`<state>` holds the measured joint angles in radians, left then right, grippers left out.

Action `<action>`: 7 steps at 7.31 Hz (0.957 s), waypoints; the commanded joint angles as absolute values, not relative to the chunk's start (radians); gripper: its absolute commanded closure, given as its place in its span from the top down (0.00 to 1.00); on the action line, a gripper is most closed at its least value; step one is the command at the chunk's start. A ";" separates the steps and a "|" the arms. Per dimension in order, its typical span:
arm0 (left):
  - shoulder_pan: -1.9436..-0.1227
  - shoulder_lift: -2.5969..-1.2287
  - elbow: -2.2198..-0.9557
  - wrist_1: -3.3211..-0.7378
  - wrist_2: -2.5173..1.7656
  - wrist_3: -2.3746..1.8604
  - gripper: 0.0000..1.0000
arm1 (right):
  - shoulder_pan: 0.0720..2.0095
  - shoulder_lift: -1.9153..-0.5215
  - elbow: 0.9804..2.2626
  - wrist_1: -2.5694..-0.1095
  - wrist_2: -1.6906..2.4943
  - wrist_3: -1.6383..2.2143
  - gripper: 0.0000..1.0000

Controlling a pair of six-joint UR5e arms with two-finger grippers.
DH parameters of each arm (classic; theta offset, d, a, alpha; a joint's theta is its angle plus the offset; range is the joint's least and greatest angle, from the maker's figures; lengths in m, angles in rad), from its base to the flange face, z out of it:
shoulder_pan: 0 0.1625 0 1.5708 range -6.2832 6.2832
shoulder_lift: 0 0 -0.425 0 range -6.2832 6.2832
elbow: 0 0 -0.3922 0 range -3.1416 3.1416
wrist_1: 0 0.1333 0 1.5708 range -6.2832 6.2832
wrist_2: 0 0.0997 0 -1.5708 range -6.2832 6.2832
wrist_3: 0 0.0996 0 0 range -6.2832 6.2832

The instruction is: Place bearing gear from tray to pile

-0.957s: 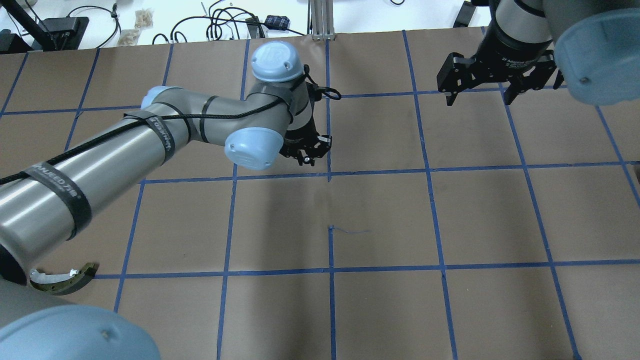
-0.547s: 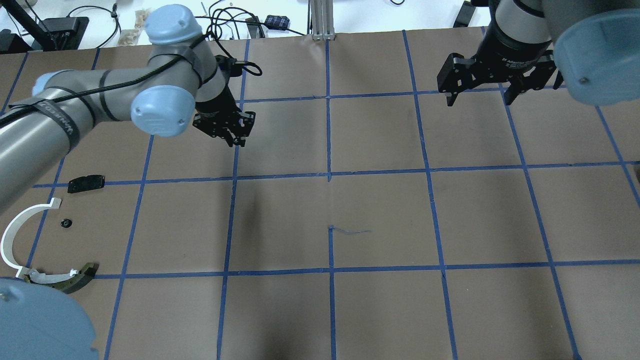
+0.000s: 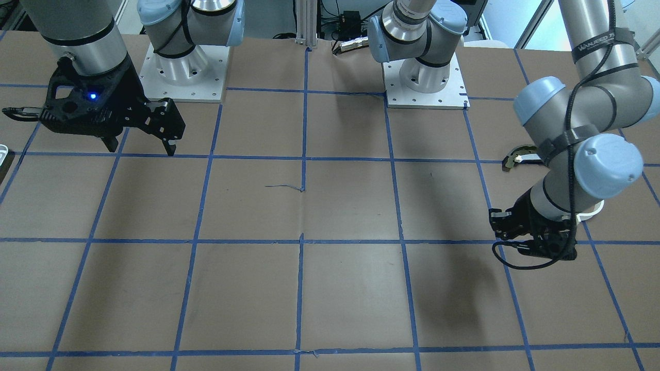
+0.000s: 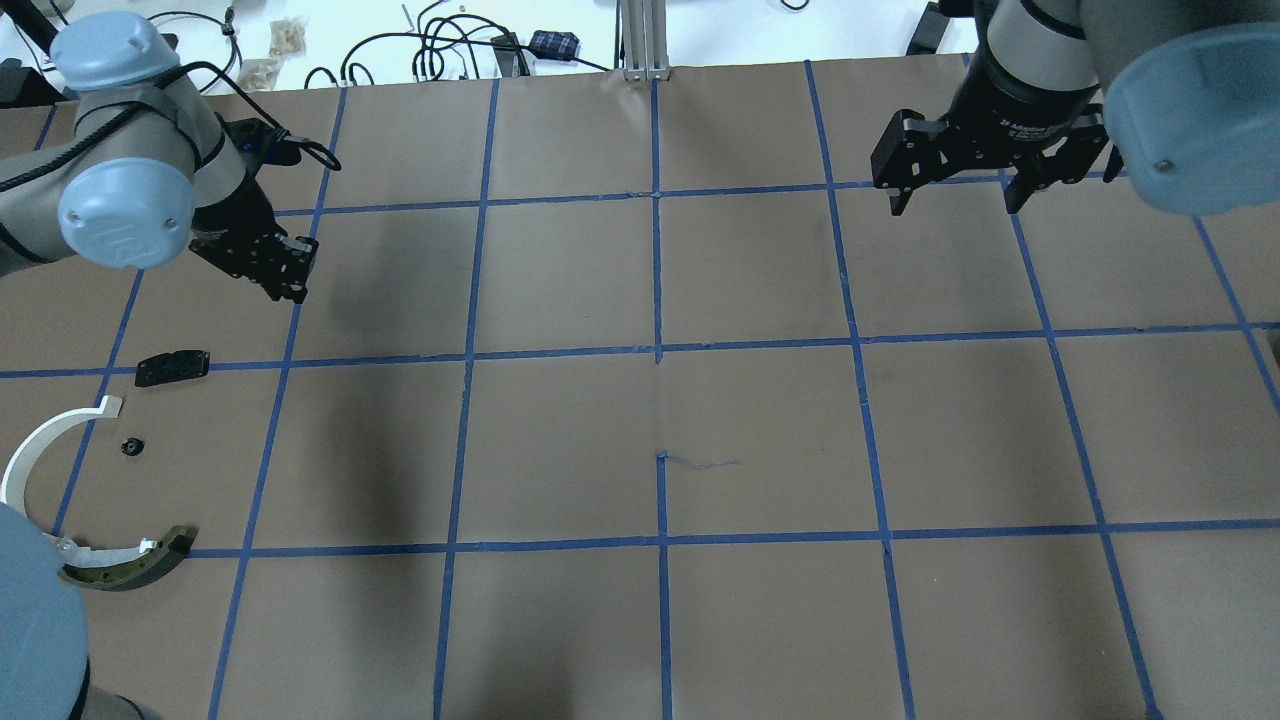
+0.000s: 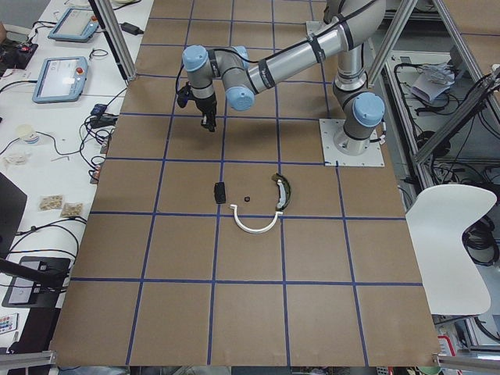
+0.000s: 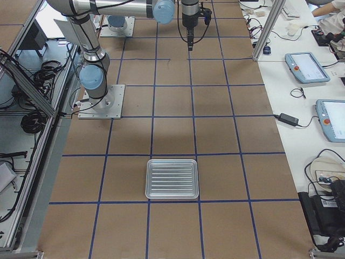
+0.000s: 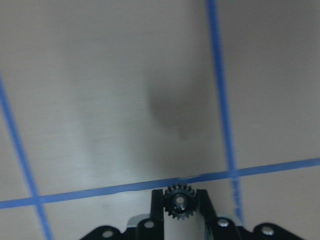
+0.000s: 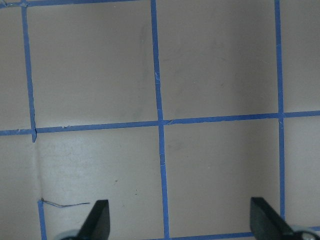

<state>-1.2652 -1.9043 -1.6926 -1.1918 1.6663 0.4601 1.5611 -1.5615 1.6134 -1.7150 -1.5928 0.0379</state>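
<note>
Black toothed bearing gear (image 7: pixel 180 202) sits clamped in the left pincer (image 4: pixel 288 283), jaws closed to the gear's width. The pincer hangs above the desk (image 4: pixel 760 440) in its left half, toward the far, operator-side edge. Pickup is done and the gear is out of the tray (image 6: pixel 172 181). Left to do, by my read: carry it to the pile, lower, let go. The pile lies nearer the robot-side edge, well apart from the pincer: white half-ring (image 4: pixel 70 417), black-and-gold curved piece (image 4: pixel 130 570), flat black plate (image 4: pixel 172 367), plus a tiny black round part (image 4: pixel 130 446) too small to identify. The tray is ribbed metal near the desk's right end, with nothing visible in it. Right pincer (image 4: pixel 952 205) is spread wide and empty, above the far-right area.
</note>
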 commanded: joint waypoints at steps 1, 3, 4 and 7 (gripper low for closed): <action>-1.123 -1.890 -1.739 -1.190 1.683 0.584 0.00 | 1.562 -1.563 1.617 -1.717 -1.592 0.038 1.00; -0.983 -1.897 -1.776 -1.178 1.681 0.717 0.00 | 1.562 -1.563 1.618 -1.717 -1.592 0.037 1.00; -0.935 -1.911 -1.790 -1.180 1.683 0.729 0.00 | 1.562 -1.563 1.618 -1.715 -1.595 0.038 1.00; -0.881 -1.957 -1.810 -1.155 1.683 0.727 0.00 | 1.562 -1.563 1.618 -1.715 -1.597 0.037 1.00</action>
